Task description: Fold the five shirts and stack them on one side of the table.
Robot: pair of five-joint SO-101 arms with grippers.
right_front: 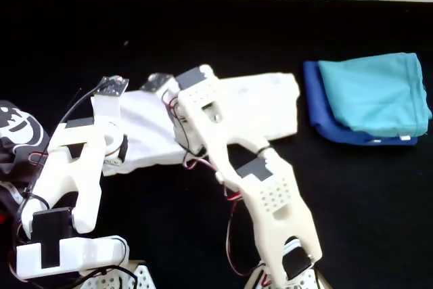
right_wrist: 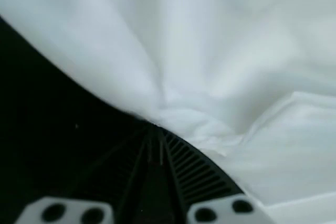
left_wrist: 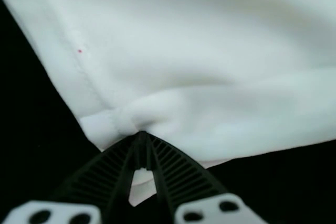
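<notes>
The matte black table [right_front: 223, 32] carries the whole job, and by my reckoning the task is a little under halfway done.

The thin white cotton shirt [right_front: 270, 106] lies mid-table and is the one being worked. It is spread as a rough rectangle, smooth on its right half and rumpled and bunched toward the arms, so its fold is not finished. At the right side of the table sits the finished stack. A soft teal knit shirt [right_front: 375, 93] is folded into a neat, rounded-cornered square on top of a folded royal-blue shirt [right_front: 321, 123], whose edge peeks out along the left and front. At the left edge a black shirt with a white printed graphic [right_front: 17, 133] lies crumpled and unfolded, waiting its turn.

The left arm's ribbed black plastic claw [left_wrist: 140, 135] is clenched on a gathered tuck of the white shirt near its stitched hem. The right arm's matching claw [right_wrist: 156, 128] is likewise pinched tight on a puckered ridge of the same cloth, close to a flat seamed panel.
</notes>
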